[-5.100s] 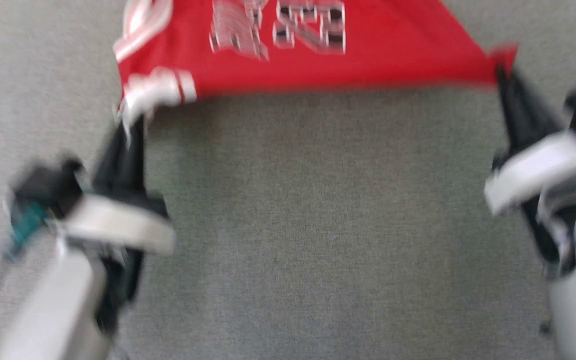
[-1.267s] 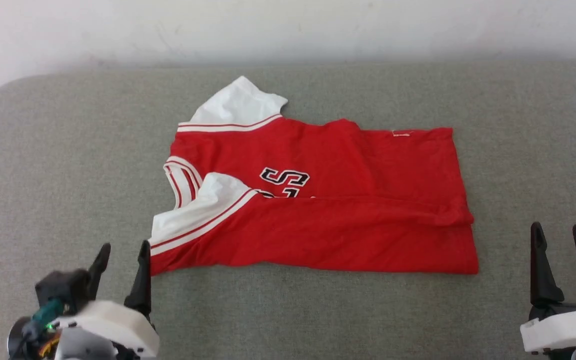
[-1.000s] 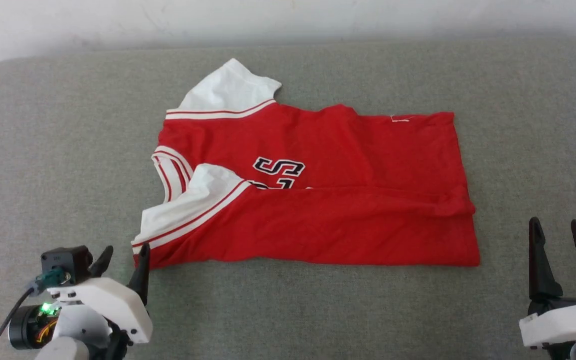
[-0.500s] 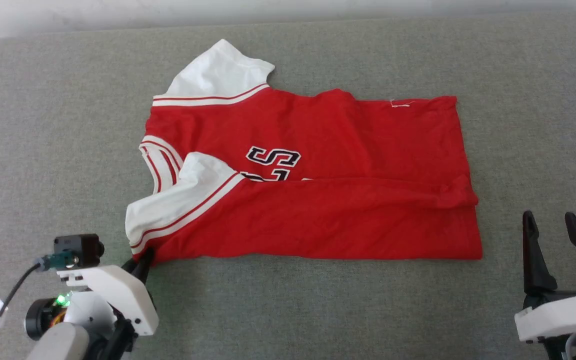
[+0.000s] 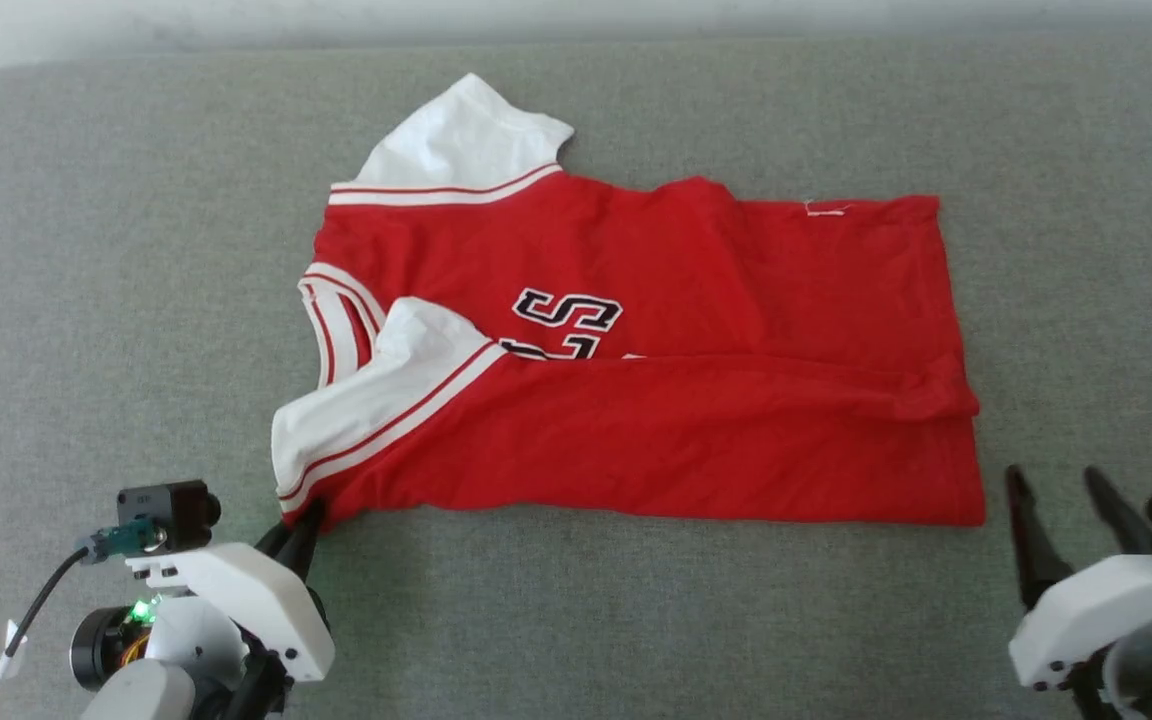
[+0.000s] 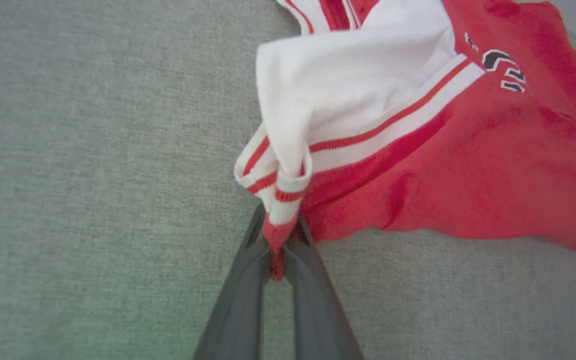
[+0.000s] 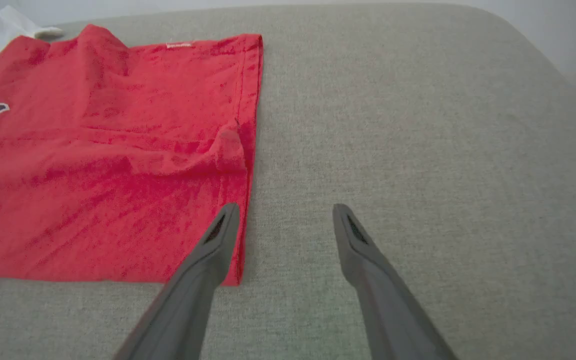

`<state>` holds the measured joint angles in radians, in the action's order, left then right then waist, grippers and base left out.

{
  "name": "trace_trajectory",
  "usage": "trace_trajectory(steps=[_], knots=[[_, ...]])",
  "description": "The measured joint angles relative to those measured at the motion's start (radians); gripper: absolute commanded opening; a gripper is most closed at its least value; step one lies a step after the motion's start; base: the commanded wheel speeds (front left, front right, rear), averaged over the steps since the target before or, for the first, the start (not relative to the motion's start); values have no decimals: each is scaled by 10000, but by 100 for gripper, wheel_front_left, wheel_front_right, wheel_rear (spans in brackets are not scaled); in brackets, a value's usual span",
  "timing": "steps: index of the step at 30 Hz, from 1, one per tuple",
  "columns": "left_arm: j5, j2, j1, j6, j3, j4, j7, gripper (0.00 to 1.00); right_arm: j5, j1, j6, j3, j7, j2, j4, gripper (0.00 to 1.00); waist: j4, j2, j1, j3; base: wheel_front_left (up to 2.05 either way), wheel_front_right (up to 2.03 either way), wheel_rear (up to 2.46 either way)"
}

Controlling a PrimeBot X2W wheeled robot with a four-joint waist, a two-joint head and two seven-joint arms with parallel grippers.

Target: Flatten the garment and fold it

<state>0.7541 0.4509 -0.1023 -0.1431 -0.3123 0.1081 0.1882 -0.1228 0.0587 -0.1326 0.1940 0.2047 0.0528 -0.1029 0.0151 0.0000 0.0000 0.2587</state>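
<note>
The garment (image 5: 696,440), a red jersey with white sleeves and black lettering, lies on the grey cushion with its near long edge folded over the body. My left gripper (image 5: 304,518) is shut on the near left corner, at the striped sleeve hem. In the left wrist view the garment (image 6: 468,165) has that hem pinched between the two fingers of the left gripper (image 6: 278,235). My right gripper (image 5: 1054,492) stands open just right of the near right corner, nothing held. In the right wrist view the right gripper (image 7: 284,214) has its left fingertip over the edge of the garment (image 7: 93,190).
The grey cushion (image 5: 636,620) stretches wide on every side of the jersey. Its rounded far edge meets a pale wall (image 5: 86,20) at the top. In the right wrist view the cushion (image 7: 418,125) curves away at the upper right.
My left gripper moved up to the sleeve corner and shut on it. The right gripper came in closer to the near right corner, staying open. The camera shifted a little.
</note>
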Motion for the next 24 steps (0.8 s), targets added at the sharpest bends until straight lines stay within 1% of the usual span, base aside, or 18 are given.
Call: trace_trajectory(steps=[9, 10, 11, 12, 15, 19, 24], knots=[[-27, 29, -206, -12, -13, -343, -38, 0, -77, -484, -2, -633, 1133, -21, 1206, 100, 182, 0, 0, 594, 0, 0, 0], [-46, 31, -262, -12, -23, -349, -38, 0, -90, -557, 0, -688, 1335, 0, 1275, 95, 205, 0, -1, 650, 0, 0, 0], [-48, 29, -316, -10, -31, -355, -38, 0, -142, -620, 8, -731, 1469, 15, 1281, 37, 230, 0, -1, 702, 0, 0, 0], [-48, 27, -341, 2, -33, -360, -40, 0, -261, -704, 10, -713, 1507, 27, 1279, 0, 252, 0, -1, 749, 0, 0, 0], [-46, -4, -458, 4, -21, -355, -96, 0, -336, -926, 10, -777, 1714, 54, 1227, 0, 299, 0, 0, 829, 0, 0, 0], [134, -90, -444, 0, 109, -337, -151, 0, -355, -1000, 6, -727, 1735, 8, 1137, 0, 280, 0, 1, 694, 0, 0, 0], [669, -234, 145, -226, 516, -721, -314, 0, -389, -992, 6, -324, 1691, -36, 759, 0, 164, 0, 1, 271, 0, 0, 0]])
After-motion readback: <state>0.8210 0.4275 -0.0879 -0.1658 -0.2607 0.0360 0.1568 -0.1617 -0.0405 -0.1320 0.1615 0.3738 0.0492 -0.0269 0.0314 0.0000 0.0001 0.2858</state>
